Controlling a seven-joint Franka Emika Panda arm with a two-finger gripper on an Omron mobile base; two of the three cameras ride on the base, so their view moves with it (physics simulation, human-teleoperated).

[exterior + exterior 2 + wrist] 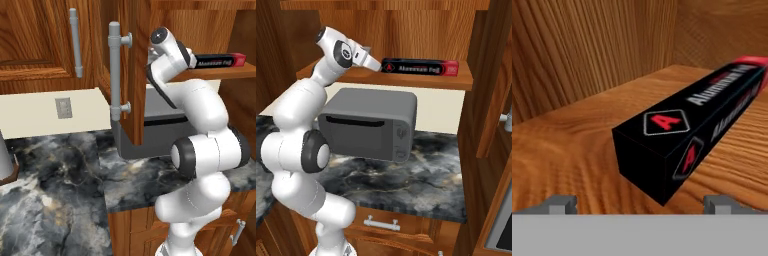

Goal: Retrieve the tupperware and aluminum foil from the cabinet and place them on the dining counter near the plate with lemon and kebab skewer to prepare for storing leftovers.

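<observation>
Wide-open gripper faces the long black aluminum foil box on the reddish wooden cabinet shelf, bare wood either side; right base view shows the grey microwave beneath.

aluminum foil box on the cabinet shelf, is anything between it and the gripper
Nothing visible. In the hand view the aluminum foil lies on the bare wooden shelf straight ahead of the open gripper, its near black end facing the fingertips. The right base view shows the gripper just short of that end, not touching.
</observation>
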